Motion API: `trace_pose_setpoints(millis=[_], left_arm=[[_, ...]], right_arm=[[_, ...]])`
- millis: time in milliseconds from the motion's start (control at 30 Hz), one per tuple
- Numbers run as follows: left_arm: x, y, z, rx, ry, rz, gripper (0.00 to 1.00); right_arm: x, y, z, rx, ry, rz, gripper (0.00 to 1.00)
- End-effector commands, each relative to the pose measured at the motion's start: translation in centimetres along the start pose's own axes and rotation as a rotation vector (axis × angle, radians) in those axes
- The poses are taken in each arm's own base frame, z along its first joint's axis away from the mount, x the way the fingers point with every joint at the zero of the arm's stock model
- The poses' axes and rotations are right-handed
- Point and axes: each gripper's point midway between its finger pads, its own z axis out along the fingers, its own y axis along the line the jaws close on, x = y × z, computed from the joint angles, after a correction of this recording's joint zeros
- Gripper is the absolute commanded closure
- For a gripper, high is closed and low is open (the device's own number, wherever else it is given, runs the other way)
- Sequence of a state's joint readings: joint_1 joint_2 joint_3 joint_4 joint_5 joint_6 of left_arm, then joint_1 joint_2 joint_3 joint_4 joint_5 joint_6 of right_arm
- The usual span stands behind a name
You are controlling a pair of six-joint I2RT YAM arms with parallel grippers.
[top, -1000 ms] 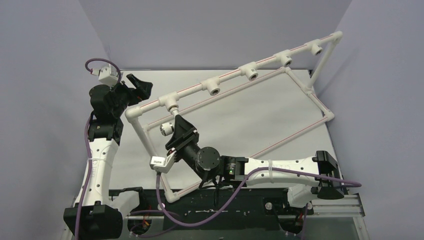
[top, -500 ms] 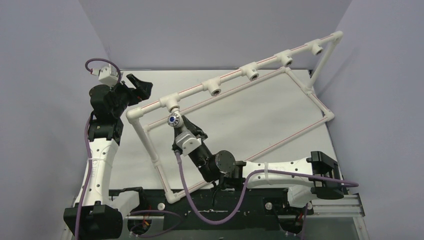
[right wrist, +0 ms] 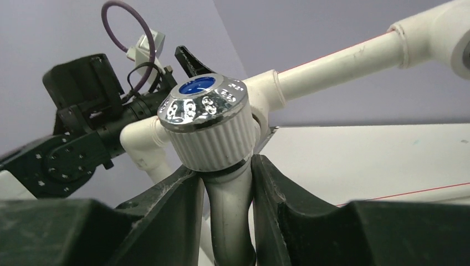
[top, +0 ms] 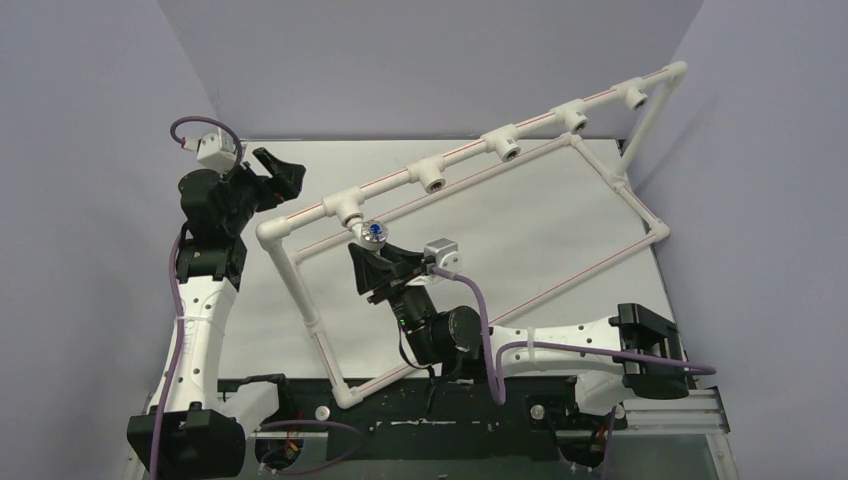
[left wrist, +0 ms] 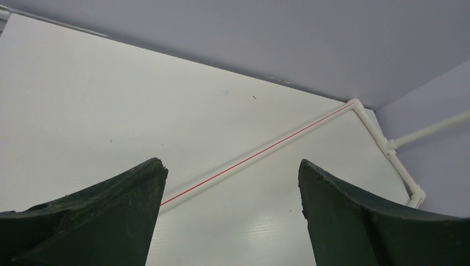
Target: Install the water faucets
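A small white water faucet (top: 372, 232) with a silvery knob and blue centre sits at the leftmost tee socket (top: 346, 207) of the white pipe frame. My right gripper (top: 378, 252) is shut on the faucet's white body; in the right wrist view the faucet (right wrist: 213, 130) stands between the fingers (right wrist: 166, 210), knob up, against the tee (right wrist: 265, 91). Its brass end is hidden. My left gripper (top: 283, 172) is open and empty at the back left, apart from the frame; in its wrist view the fingers (left wrist: 100, 213) are spread wide over the table.
The white pipe frame (top: 610, 180) runs diagonally across the table, with four more open tee sockets (top: 430, 178) along its raised top bar. A red-striped frame pipe (left wrist: 266, 155) lies on the table ahead of the left gripper. Grey walls enclose the back and sides.
My right wrist has rotated with the faucet in it: the knob swung from facing left to facing up, and shifted slightly right at the leftmost tee. The left arm has not moved.
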State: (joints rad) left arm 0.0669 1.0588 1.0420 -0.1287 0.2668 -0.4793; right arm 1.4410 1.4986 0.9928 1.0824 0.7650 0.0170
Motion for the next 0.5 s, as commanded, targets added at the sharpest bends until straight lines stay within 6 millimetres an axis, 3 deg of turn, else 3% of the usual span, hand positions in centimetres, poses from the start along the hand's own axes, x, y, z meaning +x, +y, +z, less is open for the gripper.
trace_pose_setpoints(millis=[0, 233, 467], left_arm=[[-2.0, -1.5, -0.3, 0.05, -0.059, 0.018, 0.13], [-2.0, -1.4, -0.2, 0.048, -0.061, 0.02, 0.13], [-2.0, -1.4, -0.2, 0.047, -0.061, 0.019, 0.13]], right_arm=[[-5.7, -4.1, 0.5, 0.247, -0.189, 0.592, 1.0], [-4.6, -3.7, 0.6, 0.251, -0.216, 0.856, 1.0], [-4.5, -1.5, 1.8, 0.218, -0.2, 1.048, 1.0]])
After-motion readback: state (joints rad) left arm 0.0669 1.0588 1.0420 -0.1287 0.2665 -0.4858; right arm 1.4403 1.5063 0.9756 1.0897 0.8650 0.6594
